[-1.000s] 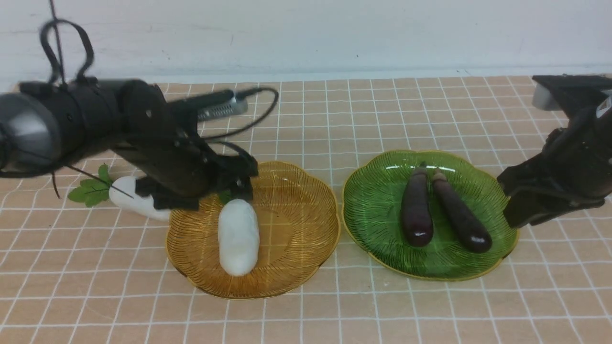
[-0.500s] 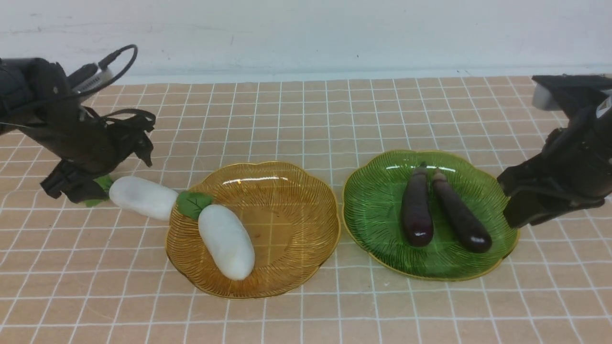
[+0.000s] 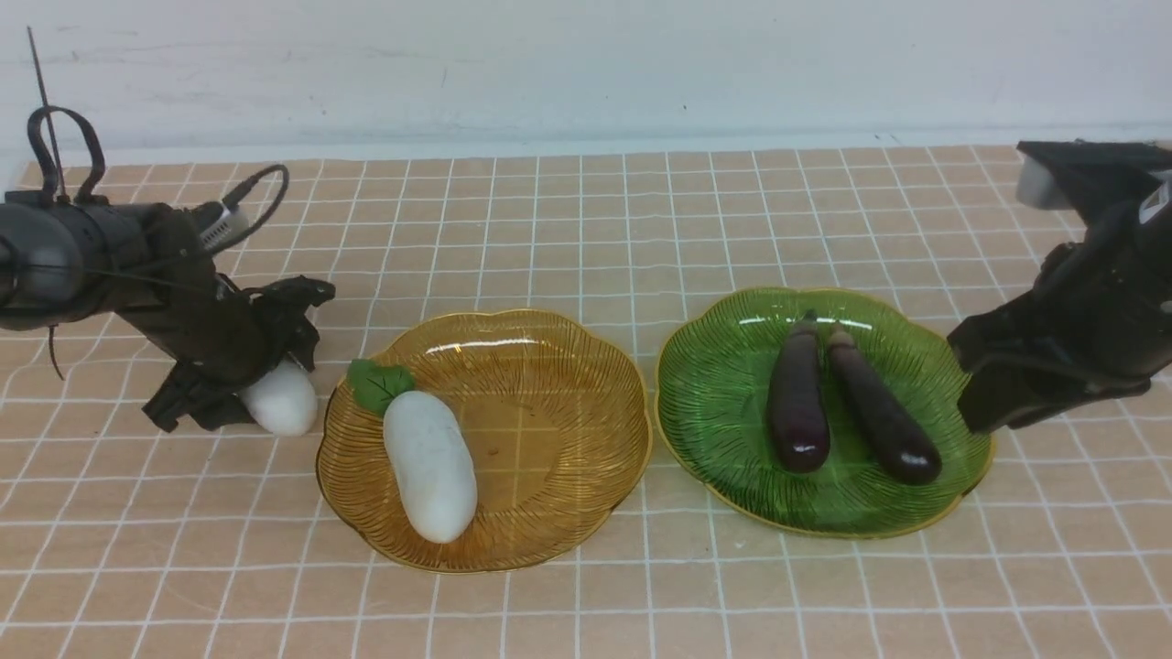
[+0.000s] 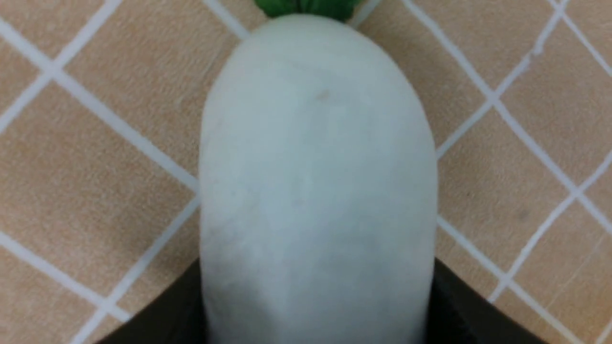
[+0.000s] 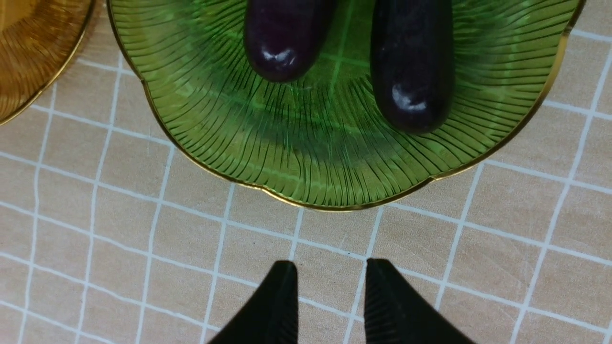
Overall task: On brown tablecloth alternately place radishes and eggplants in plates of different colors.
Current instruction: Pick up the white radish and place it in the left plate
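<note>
A white radish [image 3: 282, 403] lies on the brown tablecloth [image 3: 586, 229], just left of the amber plate [image 3: 568, 366]. My left gripper [image 3: 261, 389] is shut on the radish. In the left wrist view the radish [image 4: 315, 167] fills the gap of the left gripper [image 4: 315, 267], a black finger against each side. A second radish [image 3: 428, 476] with a green leaf lies in the amber plate. Two dark purple eggplants [image 3: 797, 403] [image 3: 884, 416] lie side by side in the green plate [image 3: 723, 430]. Beside that plate's right rim, my right gripper [image 3: 984, 412] [image 5: 330, 267] hangs slightly open, holding nothing.
A white wall runs along the table's far edge. The two plates nearly touch at the middle of the table. The right wrist view shows the green plate [image 5: 215, 119] with both eggplant tips, and a corner of the amber plate [image 5: 28, 57].
My left arm swung from over the amber plate out to the left, then came down on the radish on the cloth and its fingers narrowed around it. The plate's radish shifted slightly. The right arm stayed still.
</note>
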You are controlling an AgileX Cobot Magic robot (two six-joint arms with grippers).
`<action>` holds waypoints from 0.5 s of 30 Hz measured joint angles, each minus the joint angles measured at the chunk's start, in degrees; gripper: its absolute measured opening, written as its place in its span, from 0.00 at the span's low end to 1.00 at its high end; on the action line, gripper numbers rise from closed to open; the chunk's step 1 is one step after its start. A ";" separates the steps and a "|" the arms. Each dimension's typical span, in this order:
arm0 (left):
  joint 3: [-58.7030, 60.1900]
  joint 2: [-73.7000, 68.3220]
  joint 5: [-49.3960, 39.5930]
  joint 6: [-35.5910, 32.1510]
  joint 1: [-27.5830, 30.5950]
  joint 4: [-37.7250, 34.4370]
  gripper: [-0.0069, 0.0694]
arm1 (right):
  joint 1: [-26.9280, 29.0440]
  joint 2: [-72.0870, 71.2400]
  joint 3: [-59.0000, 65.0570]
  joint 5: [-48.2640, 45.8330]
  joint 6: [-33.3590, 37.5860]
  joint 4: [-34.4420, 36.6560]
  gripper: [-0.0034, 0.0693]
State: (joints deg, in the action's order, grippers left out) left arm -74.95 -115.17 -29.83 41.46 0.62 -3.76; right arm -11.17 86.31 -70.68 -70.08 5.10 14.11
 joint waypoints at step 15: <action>-5.30 15.23 -18.80 -25.37 -7.88 -9.34 0.57 | 0.00 0.00 0.05 0.23 0.11 0.38 0.31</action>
State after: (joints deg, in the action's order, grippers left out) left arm -80.25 -99.94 -48.63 16.09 -7.26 -13.10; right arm -11.17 86.31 -70.63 -69.84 5.22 14.49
